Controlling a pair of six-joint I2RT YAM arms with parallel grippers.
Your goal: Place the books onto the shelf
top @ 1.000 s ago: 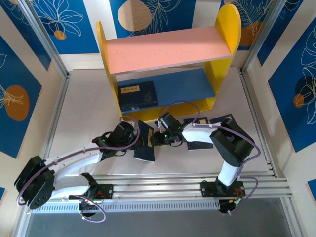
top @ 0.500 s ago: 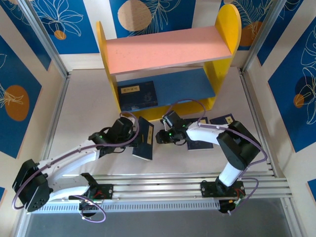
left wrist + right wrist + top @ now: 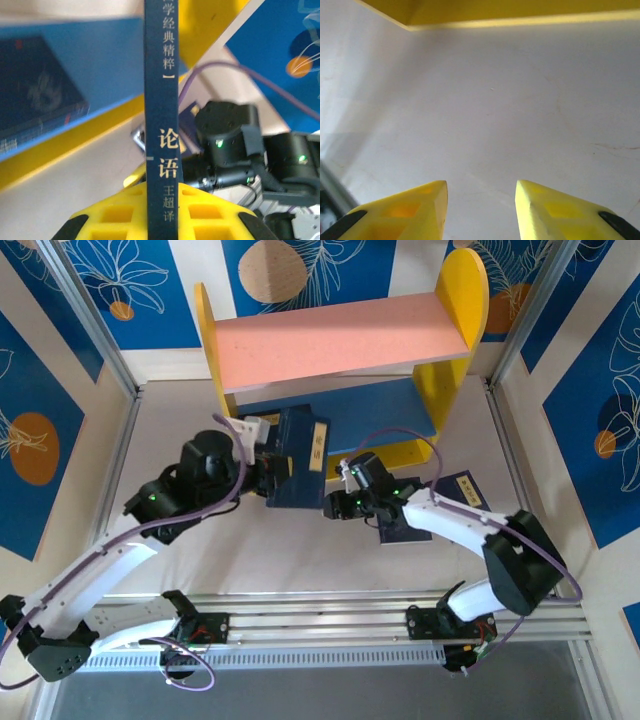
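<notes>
My left gripper (image 3: pixel 277 472) is shut on a dark navy book (image 3: pixel 300 455) and holds it raised, just in front of the shelf's blue lower board (image 3: pixel 390 405). In the left wrist view the book's spine (image 3: pixel 161 100) stands upright between the yellow fingers (image 3: pixel 215 210). Another book (image 3: pixel 40 95) lies flat on the blue board at the left. The shelf (image 3: pixel 455 310) has yellow sides and a pink top board (image 3: pixel 340 335). My right gripper (image 3: pixel 335 506) is open and empty over bare table (image 3: pixel 480 187). Two more books lie on the table: one under the right arm (image 3: pixel 405 528), one further right (image 3: pixel 466 488).
The shelf's yellow base edge (image 3: pixel 520 12) runs just ahead of the right gripper. The right arm's wrist (image 3: pixel 227 145) sits close to the right of the held book. Aluminium rails (image 3: pixel 330 610) cross the near edge, and patterned blue walls enclose the table.
The left arm has lifted its book off the table and swung it up and back toward the lower board. The right gripper has drifted slightly right.
</notes>
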